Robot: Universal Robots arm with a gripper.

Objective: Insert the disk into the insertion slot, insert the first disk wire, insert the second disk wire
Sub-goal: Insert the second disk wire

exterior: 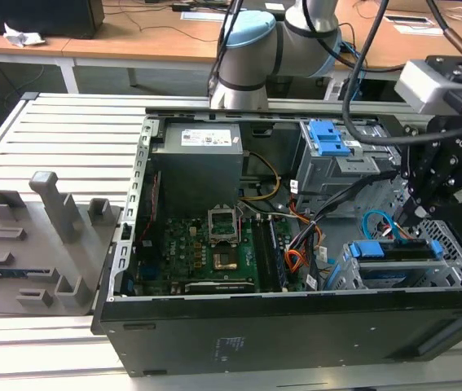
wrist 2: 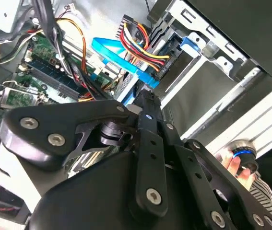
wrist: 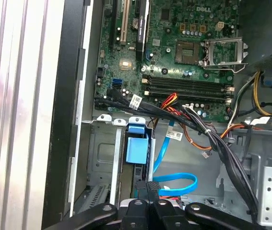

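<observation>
I see the flat silver disk in its bright blue plastic carrier (exterior: pixel 398 250) already seated in the boxy grey perforated sheet-metal insertion slot (exterior: pixel 451 259) at the lower right of the exterior view, so I judge the first step done. In the first wrist view the blue carrier handle (wrist: pixel 136 146) stands in the cage near the bottom centre. The thin flat light blue cable, the second disk wire (wrist: pixel 179 184), loops just beside it. A bundle of red, yellow and black wires, which I take for the first disk wire (wrist 2: pixel 143 48), ends in a black plug at the carrier in the second wrist view; whether it is fully home I cannot tell. My black gripper (wrist: pixel 147 188) looks narrowly closed, its tips at the blue cable's end by the disk; I judge it is pressing that plug.
</observation>
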